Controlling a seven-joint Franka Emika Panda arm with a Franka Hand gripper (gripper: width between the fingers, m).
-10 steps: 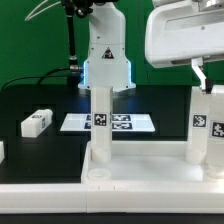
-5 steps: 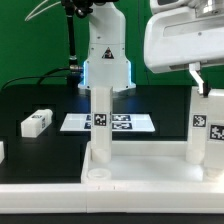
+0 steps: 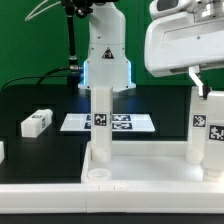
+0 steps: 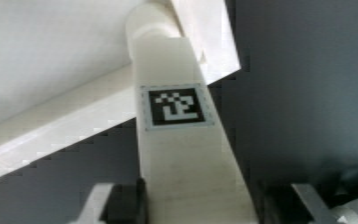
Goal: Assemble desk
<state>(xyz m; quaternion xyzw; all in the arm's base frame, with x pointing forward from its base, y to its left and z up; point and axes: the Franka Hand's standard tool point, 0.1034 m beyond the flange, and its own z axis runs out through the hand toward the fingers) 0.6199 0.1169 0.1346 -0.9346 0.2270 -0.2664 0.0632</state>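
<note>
Gripper (image 4: 213, 203) pinching upright white leg (image 4: 179, 160), black-and-white square tag (image 4: 174, 105) on its face

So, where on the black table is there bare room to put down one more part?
Free: the black table behind the marker board, and the gap between it and the loose leg. Crowded: the tabletop, with two standing legs and the held leg in the pincer.

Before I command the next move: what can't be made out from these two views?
Whether the pincer grips the right leg: wrist view blurred, picture edge crops the fingers.
That leg's seat in the tabletop: partly cut by exterior view's right edge.
White piece at exterior view's left edge: mostly cut off.
</note>
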